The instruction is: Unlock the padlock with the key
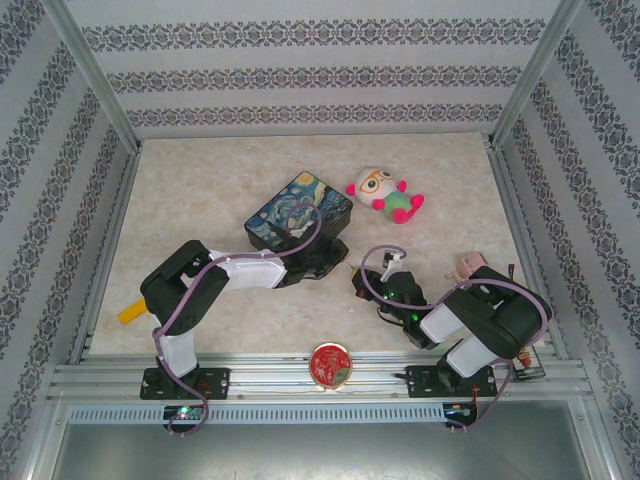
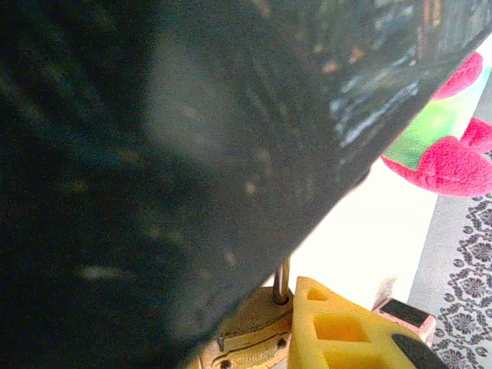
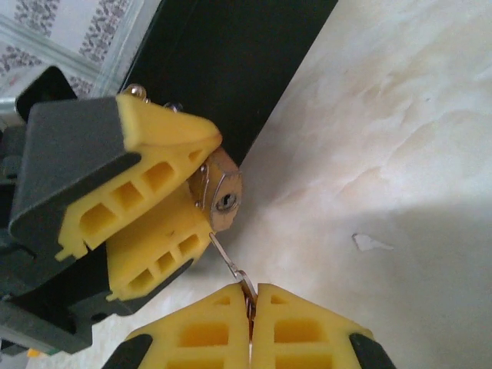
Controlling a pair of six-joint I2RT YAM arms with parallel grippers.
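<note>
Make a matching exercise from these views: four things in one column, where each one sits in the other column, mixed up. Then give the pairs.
Things
1. padlock
2. key
3. plush toy
4. round red disc

Places
A. at the near edge, between the two arm bases
B. between the fingers of the left gripper, beside the dark box
C. on the far part of the table, right of the dark box
D. pinched in the right gripper, tip just short of the padlock

Pairs: 1-B, 2-D, 3-C, 4-A
</note>
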